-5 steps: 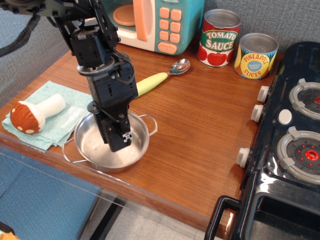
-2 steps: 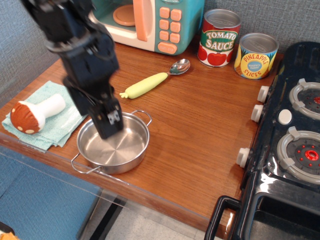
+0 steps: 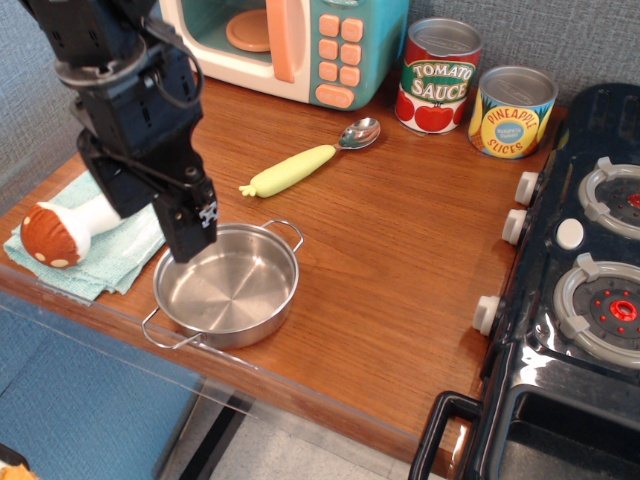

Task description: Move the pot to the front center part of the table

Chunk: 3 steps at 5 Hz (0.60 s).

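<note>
The shiny steel pot (image 3: 228,288) with two wire loop handles sits on the brown wooden table (image 3: 400,250) near its clear plastic front edge, left of centre. My black gripper (image 3: 192,232) hangs over the pot's back left rim, raised a little, with nothing in it. Its fingers look close together, but the view does not show whether they are open or shut. The arm rises to the upper left.
A toy mushroom (image 3: 68,228) lies on a green cloth (image 3: 118,250) left of the pot. A yellow-handled spoon (image 3: 312,160) lies behind it. A toy microwave (image 3: 300,45), a tomato sauce can (image 3: 438,76) and a pineapple can (image 3: 512,112) stand at the back. A black toy stove (image 3: 585,290) fills the right.
The gripper rose out of the pot and moved left and back. The pot stays near the front edge, left free, with its handles turned a little since a second ago.
</note>
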{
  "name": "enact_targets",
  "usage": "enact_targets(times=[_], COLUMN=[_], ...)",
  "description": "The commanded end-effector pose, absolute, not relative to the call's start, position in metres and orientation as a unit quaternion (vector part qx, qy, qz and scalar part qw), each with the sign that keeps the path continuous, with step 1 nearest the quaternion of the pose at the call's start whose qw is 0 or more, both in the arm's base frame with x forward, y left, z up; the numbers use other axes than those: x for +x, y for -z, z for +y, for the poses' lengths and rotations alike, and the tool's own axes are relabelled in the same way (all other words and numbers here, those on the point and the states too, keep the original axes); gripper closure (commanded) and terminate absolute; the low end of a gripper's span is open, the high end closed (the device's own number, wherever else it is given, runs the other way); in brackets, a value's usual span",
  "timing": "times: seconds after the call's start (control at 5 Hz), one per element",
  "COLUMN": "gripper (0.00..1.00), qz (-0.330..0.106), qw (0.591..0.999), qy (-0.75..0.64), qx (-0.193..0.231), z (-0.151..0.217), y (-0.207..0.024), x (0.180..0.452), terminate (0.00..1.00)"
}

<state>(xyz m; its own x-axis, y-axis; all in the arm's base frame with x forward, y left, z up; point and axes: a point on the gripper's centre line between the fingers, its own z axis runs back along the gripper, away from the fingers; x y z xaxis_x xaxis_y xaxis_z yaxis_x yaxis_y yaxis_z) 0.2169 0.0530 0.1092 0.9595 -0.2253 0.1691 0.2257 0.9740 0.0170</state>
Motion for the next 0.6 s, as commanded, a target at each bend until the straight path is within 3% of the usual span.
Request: enact_targets(times=[0.0,0.2,0.4], gripper=[0.00,0.00,0.00], qz=[-0.096,-0.096,-0.096], qw=[0.991,0.991,0.991], qy=[0.091,0.091,0.091], qx=[0.010,0.010,0.010], z=[0.0621,0.0621,0.0621], y=[-0.1221,-0.1221,-0.1221], x=[0.2125,0.2125,0.2125], terminate=[0.00,0.00,1.00])
